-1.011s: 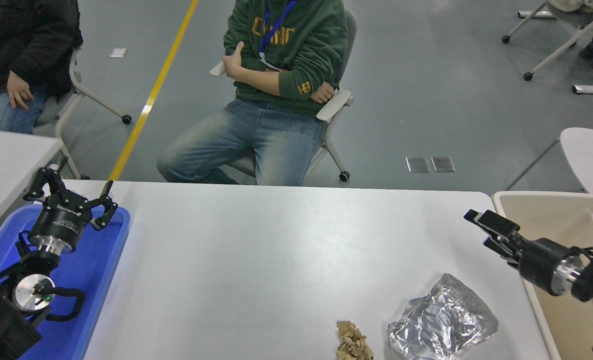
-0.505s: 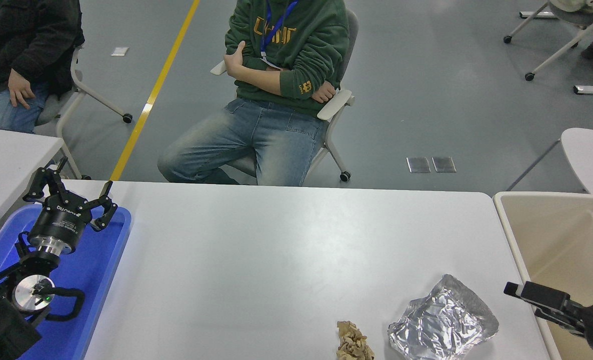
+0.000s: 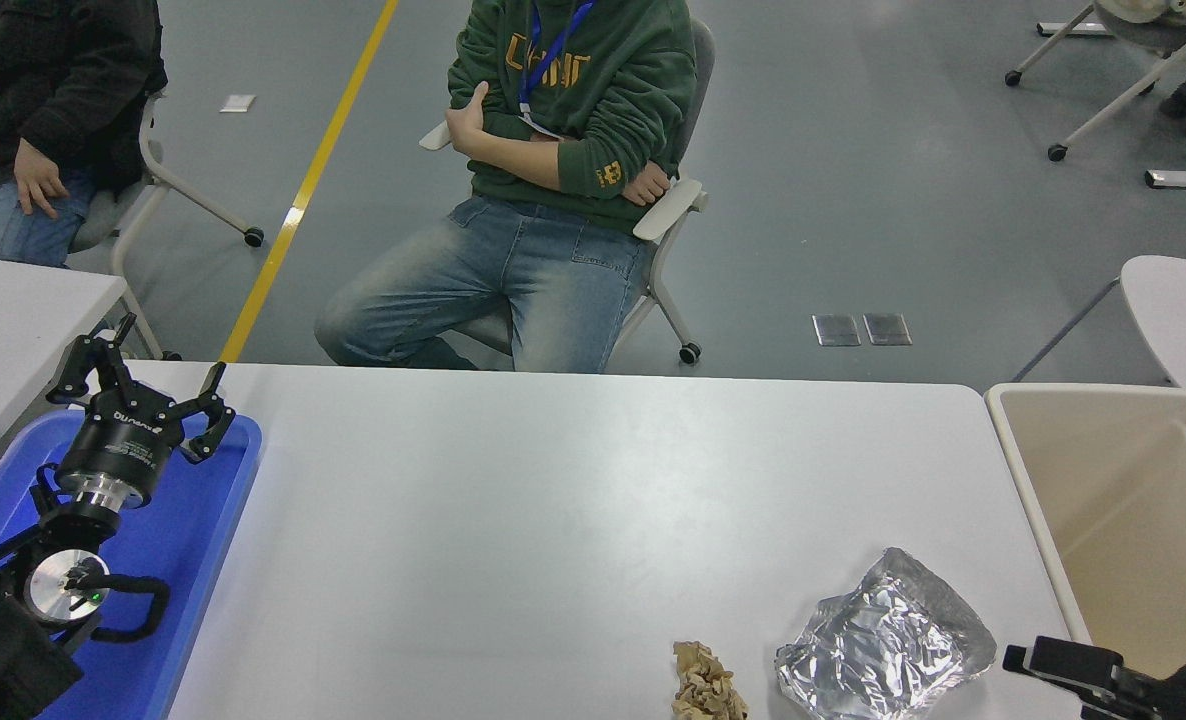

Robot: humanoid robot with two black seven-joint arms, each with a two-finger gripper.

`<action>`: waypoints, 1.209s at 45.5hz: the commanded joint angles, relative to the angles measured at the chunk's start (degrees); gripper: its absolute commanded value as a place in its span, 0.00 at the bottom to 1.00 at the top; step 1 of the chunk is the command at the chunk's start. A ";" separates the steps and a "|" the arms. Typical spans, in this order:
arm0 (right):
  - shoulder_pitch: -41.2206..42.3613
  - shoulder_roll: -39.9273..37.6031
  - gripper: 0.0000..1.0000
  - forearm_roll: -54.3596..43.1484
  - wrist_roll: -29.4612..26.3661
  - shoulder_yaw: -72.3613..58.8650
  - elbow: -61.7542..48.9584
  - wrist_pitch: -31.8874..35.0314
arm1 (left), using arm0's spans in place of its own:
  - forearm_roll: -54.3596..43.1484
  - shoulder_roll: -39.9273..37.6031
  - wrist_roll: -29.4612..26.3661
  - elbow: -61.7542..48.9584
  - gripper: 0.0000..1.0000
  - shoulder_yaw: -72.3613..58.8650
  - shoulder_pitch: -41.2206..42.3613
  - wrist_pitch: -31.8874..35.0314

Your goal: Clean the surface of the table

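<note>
Tabletop, matte white-grey with rounded corners (image 3: pixel 513 500), fills mid-frame. Crumpled silver foil sheet (image 3: pixel 883 640) and crumpled brown paper wad (image 3: pixel 705 685) lie near its front edge, just apart. Right black gripper (image 3: pixel 1043 662) sits low, just beside the foil; jaw state indeterminable. Left black gripper (image 3: pixel 143 385) parked over blue plastic tray (image 3: pixel 208 540), fingers spread, empty. Beige bin (image 3: pixel 1133 500) at right.

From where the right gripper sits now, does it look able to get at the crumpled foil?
Probably yes. The right gripper lies low at the table surface's near right corner, just right of the crumpled foil, with nothing between them. The brown paper wad lies left of the foil, out of the way.
</note>
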 commanded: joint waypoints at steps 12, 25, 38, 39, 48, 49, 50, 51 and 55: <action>-0.07 11.23 0.98 10.66 -5.21 0.11 -1.03 -0.79 | 0.00 0.00 0.02 0.00 1.00 -0.06 0.00 0.00; -0.34 16.95 0.98 10.75 -5.21 0.20 -7.53 -2.81 | 0.00 0.00 0.02 0.00 1.00 -0.06 0.00 0.00; -0.60 19.58 0.98 10.57 -5.12 0.29 -10.69 -2.90 | 0.00 0.00 0.02 0.00 1.00 -0.06 0.00 0.00; -0.69 19.76 0.98 10.48 -5.12 0.29 -11.22 -2.99 | 0.00 0.00 0.02 0.00 1.00 -0.06 0.00 0.00; -0.86 21.78 0.97 9.78 -5.12 0.03 -15.00 -3.52 | 0.00 0.00 0.02 0.00 1.00 0.03 0.00 0.00; -0.86 21.96 0.97 9.78 -5.12 0.03 -15.27 -3.52 | 0.00 0.00 0.02 0.00 1.00 -0.06 0.00 0.00; -0.86 22.13 0.97 9.78 -5.12 0.03 -15.53 -3.52 | 0.00 0.00 0.02 0.00 1.00 -0.06 0.00 0.00; -0.95 22.22 0.96 9.69 -5.12 -0.06 -15.80 -3.52 | 0.00 0.00 0.02 0.00 1.00 -0.06 0.00 0.00; -0.95 22.75 0.95 9.34 -5.12 -0.06 -16.50 -3.52 | 0.00 0.00 -0.07 0.00 1.00 -0.06 0.00 0.00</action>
